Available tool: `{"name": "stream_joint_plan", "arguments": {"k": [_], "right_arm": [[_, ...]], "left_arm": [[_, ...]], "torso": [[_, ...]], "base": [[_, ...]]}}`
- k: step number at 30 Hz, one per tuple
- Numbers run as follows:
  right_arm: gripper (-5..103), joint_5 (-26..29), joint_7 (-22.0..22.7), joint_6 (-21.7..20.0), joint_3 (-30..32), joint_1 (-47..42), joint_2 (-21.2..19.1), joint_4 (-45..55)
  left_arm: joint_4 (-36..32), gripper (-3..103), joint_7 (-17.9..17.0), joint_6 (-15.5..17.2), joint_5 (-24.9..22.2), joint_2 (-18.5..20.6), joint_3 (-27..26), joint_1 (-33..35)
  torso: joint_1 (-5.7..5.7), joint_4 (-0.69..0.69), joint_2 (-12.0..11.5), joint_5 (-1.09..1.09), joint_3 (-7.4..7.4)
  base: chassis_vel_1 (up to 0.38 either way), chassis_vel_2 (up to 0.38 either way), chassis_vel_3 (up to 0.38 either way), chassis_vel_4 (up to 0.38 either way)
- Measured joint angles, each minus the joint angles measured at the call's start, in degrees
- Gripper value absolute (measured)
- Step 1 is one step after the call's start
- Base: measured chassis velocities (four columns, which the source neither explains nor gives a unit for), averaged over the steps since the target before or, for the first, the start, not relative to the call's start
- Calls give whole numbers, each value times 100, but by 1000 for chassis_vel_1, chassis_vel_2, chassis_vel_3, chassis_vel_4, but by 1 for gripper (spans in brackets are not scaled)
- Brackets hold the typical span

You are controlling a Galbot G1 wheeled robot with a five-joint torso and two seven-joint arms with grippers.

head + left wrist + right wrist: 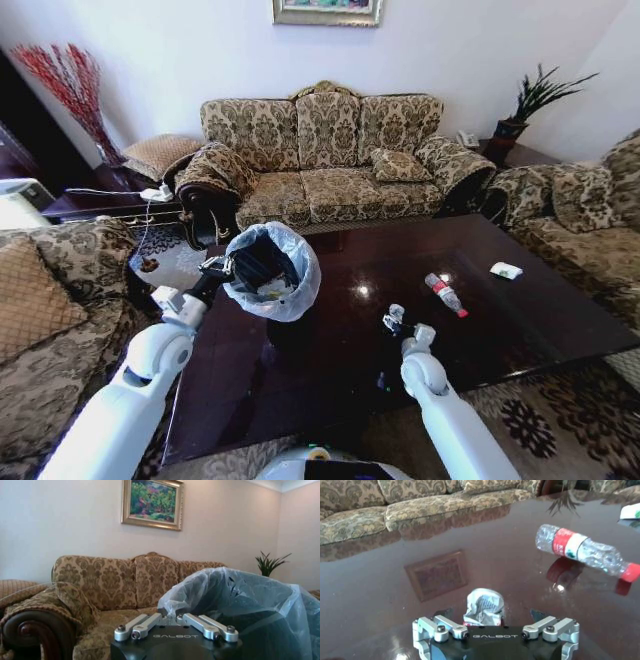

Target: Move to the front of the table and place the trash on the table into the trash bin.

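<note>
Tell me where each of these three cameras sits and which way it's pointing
Head view: looks down from the robot's head at the table, both arms showing, the left gripper at the trash bin.
Left wrist view: looks past the left gripper at the bin's bag and the sofa.
Right wrist view: looks down over the right gripper around a crumpled can.
Shared: the plastic bottle, in the head and right wrist views.

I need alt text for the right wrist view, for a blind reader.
The right tool, open, straddles a crumpled silver can on the glossy dark brown wooden table. A clear plastic bottle with red label lies on its side farther off.
</note>
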Motion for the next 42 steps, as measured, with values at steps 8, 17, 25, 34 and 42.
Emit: {"name": "stream_joint_plan", "arguments": {"k": [8,17,25,34,42], "right_arm": [[100,51,-181,-57,-38,118,58,-212],[70,61,-233,-121,-73,171,-3,-258],[45,46,-339,-89,-74,157,5,-327],[39,-136,-274,49,-28,114,-8,-23],[39,-37,72,-29,-113,427,-443,1450]], "left_arm": [[30,4,24,-36,7,-8,-33,11],[31,4,24,-44,31,-42,-21,-13],[-5,4,24,-45,49,-96,9,-12],[-14,4,21,-42,55,-113,15,-7],[-56,4,26,-16,98,-194,76,2]], "torso": [[0,0,0,1,0],[0,0,0,0,0],[0,0,1,-1,-1],[0,0,0,2,0],[0,0,1,2,0]], "base": [[0,0,0,0],[0,0,0,0],[0,0,0,0],[0,0,0,0],[0,0,0,0]]}}
